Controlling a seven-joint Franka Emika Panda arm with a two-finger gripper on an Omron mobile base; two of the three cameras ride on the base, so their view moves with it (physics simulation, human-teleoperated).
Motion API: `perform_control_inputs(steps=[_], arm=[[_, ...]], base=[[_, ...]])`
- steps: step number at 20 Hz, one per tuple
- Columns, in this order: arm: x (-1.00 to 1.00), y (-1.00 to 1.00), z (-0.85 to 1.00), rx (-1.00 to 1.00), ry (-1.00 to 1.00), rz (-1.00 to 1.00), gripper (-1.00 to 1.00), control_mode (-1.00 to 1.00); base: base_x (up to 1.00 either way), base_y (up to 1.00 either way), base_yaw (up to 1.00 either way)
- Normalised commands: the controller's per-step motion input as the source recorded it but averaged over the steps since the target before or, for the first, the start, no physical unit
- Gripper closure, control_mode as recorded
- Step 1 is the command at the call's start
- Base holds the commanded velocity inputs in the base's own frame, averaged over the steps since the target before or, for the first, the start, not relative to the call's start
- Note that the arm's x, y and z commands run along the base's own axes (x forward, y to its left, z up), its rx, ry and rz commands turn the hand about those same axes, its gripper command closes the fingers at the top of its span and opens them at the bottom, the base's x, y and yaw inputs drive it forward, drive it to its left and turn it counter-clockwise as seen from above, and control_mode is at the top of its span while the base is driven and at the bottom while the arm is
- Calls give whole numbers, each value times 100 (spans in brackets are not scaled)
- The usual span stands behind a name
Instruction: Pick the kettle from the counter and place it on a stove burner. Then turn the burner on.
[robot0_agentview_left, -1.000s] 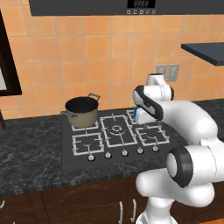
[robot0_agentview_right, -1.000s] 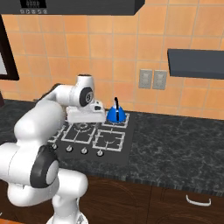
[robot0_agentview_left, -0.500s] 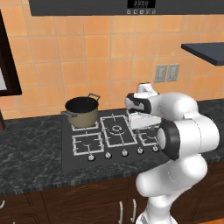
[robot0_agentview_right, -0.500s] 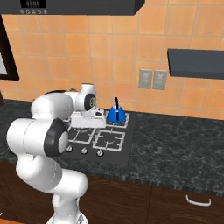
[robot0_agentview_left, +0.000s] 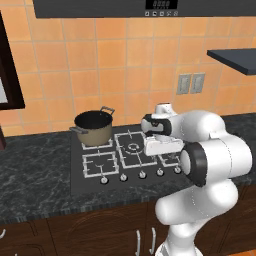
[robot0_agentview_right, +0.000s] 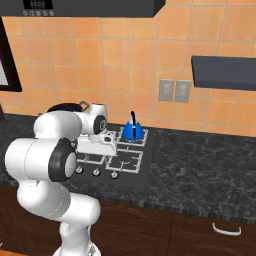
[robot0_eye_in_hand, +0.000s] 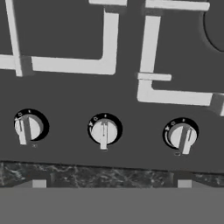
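The pot (robot0_agentview_left: 93, 126) sits on the stove's (robot0_agentview_left: 80, 177) rear left grate; the kettle (robot0_agentview_right: 133, 131) already stands on the rear right burner (robot0_agentview_right: 135, 141), so the placing looks done and the burner remains to be turned on; the claw (robot0_agentview_right: 109, 138) hangs over the knobs, jaws spread wide and holding nothing, with the second knob (robot0_eye_in_hand: 104, 130) from the right straight below it; the kettle stands apart, behind and to its right.

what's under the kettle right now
The kettle sits on the stove's back right burner; its blue body covers the ring, so that cannot be seen.
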Motion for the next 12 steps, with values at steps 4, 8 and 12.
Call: perform_control_inputs(steps=[4,8,12], arm=[[0,0,-34,0,3,-10,-100,-100],[1,7,-42,0,0,-8,-100,-100],[2,12,-36,0,0,-9,-100,-100]], base=[[0,0,0],[0,0,0],[0,0,0]])
